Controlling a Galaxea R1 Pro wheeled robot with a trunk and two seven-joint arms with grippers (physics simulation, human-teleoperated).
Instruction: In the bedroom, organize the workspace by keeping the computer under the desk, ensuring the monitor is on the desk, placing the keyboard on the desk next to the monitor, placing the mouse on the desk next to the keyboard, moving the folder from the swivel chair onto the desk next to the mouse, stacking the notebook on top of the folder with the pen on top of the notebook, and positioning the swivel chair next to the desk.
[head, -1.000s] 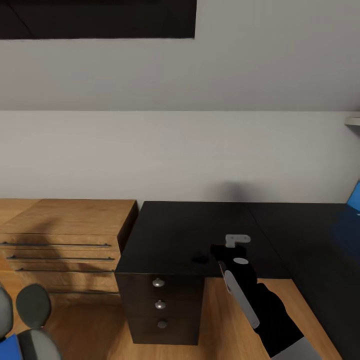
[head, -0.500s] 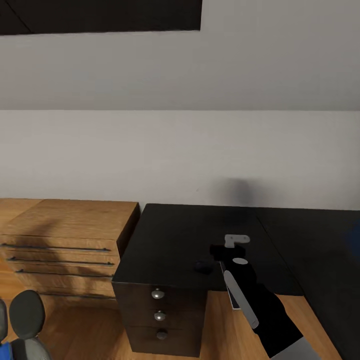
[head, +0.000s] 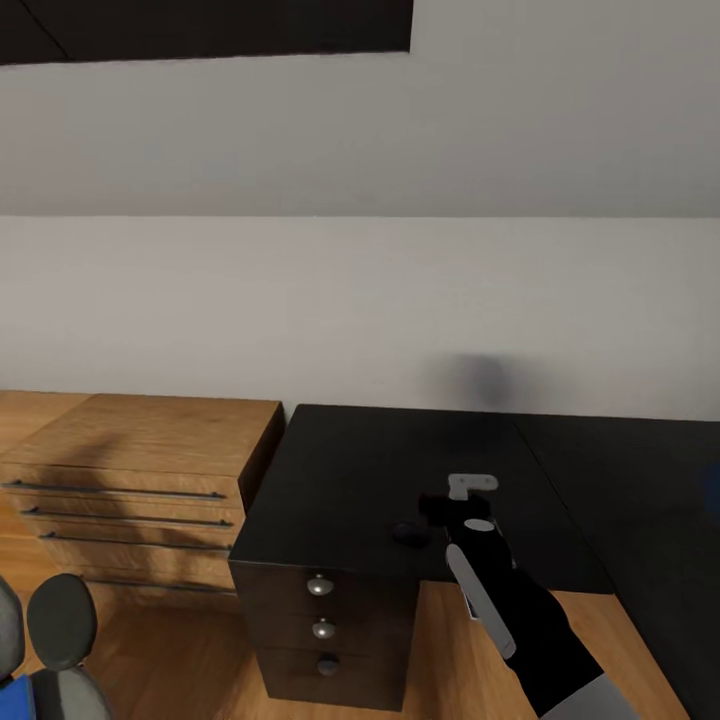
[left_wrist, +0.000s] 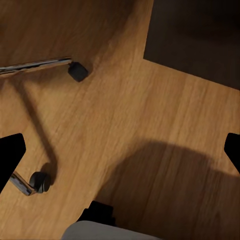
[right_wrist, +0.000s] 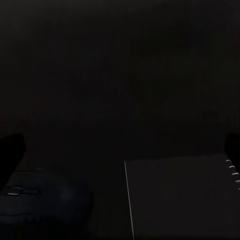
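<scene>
The black-topped desk (head: 370, 460) with its dark drawer unit (head: 322, 625) stands against the wall. My right gripper (head: 445, 510) hangs just above the desktop near its front edge, open, its fingers (right_wrist: 11, 150) spread wide with nothing between them. Below it lie a dark mouse (right_wrist: 47, 200) (head: 408, 533) and, beside that, the notebook (right_wrist: 175, 197) with a spiral edge. The grey swivel chair (head: 60, 620) stands at the lower left of the head view, with a sliver of the blue folder (head: 12, 698) on its seat. My left gripper (left_wrist: 120, 150) is open over the floor, near the chair's chrome legs (left_wrist: 35, 66).
A light-wood dresser (head: 140, 450) with several drawers stands against the desk's left side. Wooden floor (head: 180, 650) lies between the dresser, chair and drawer unit. The desktop runs on to the right (head: 640, 480). Casters (left_wrist: 77, 71) sit on the floor below my left gripper.
The head view has swung a little to the left, so the blue panel at the right edge has left the picture. The right arm keeps its place over the desk.
</scene>
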